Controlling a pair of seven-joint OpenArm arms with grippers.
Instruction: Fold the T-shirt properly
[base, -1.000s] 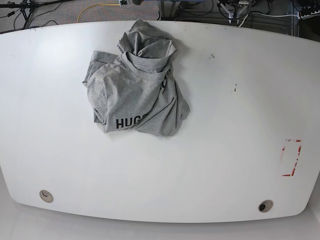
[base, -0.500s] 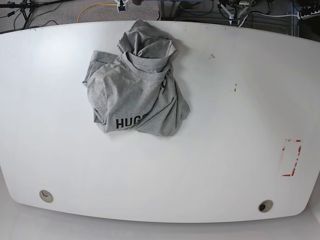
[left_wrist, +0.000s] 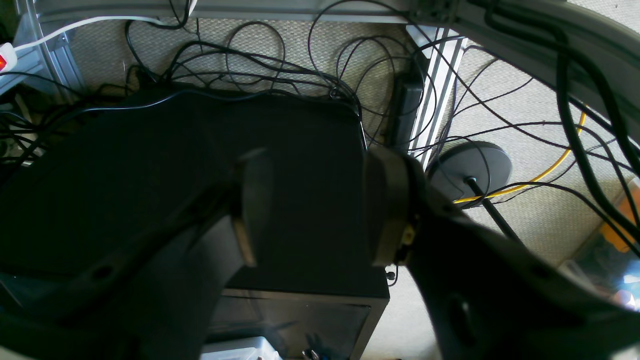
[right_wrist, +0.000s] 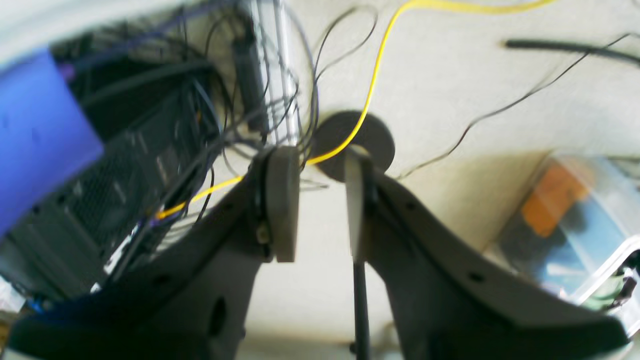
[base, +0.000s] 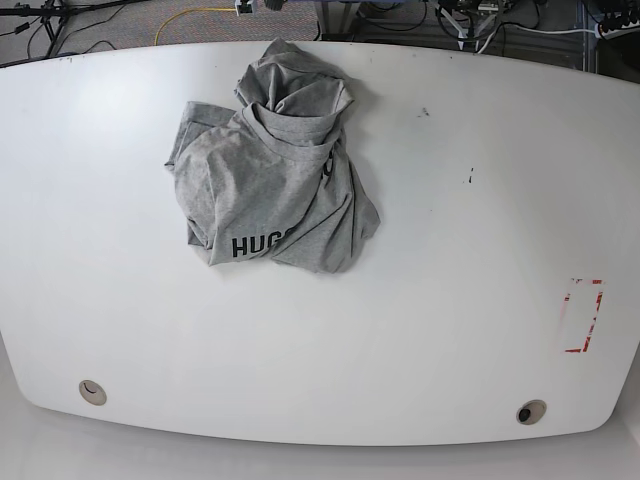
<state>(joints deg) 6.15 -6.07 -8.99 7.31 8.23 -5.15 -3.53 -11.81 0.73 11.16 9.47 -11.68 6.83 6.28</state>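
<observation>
Folding is not yet begun: no change is noted, T-shirt (base: 270, 165) is left crumpled far-left on table (base: 450, 250), left gripper (left_wrist: 312, 210) and right gripper (right_wrist: 320, 200) are held open, empty.

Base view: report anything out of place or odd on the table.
The grey T-shirt lies crumpled in a heap toward the far side, its black lettering partly hidden in folds. A red-edged rectangle marks the white table near its right edge.

Black letters "HUG" can be read on the crumpled grey T-shirt (base: 268, 175).
</observation>
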